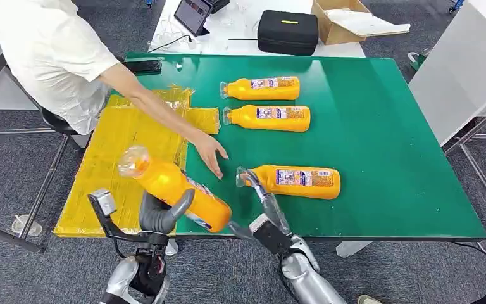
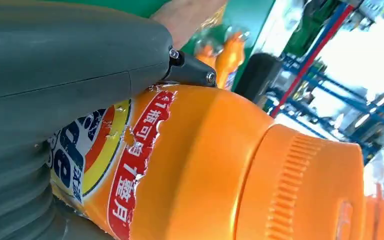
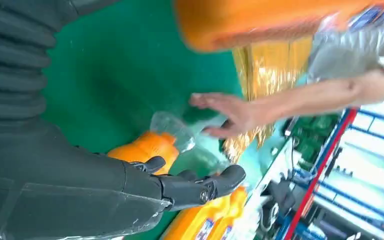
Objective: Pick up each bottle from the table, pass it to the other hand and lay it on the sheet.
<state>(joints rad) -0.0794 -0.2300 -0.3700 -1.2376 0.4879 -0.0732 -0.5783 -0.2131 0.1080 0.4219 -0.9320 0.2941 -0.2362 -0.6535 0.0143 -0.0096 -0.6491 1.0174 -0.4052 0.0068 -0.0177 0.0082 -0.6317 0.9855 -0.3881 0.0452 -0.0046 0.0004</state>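
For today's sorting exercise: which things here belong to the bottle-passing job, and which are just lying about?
Job: held bottle, left hand, right hand, three bottles on the table, yellow sheet.
Lying about: black case, cardboard box, tablet.

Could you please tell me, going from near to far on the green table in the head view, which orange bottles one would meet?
The bottle held in the left hand at the near edge → the nearest lying bottle by the right hand → the middle lying bottle → the farthest lying bottle.

Left hand [image 1: 164, 215] hides held bottle's [image 1: 177, 187] middle; label text unreadable.
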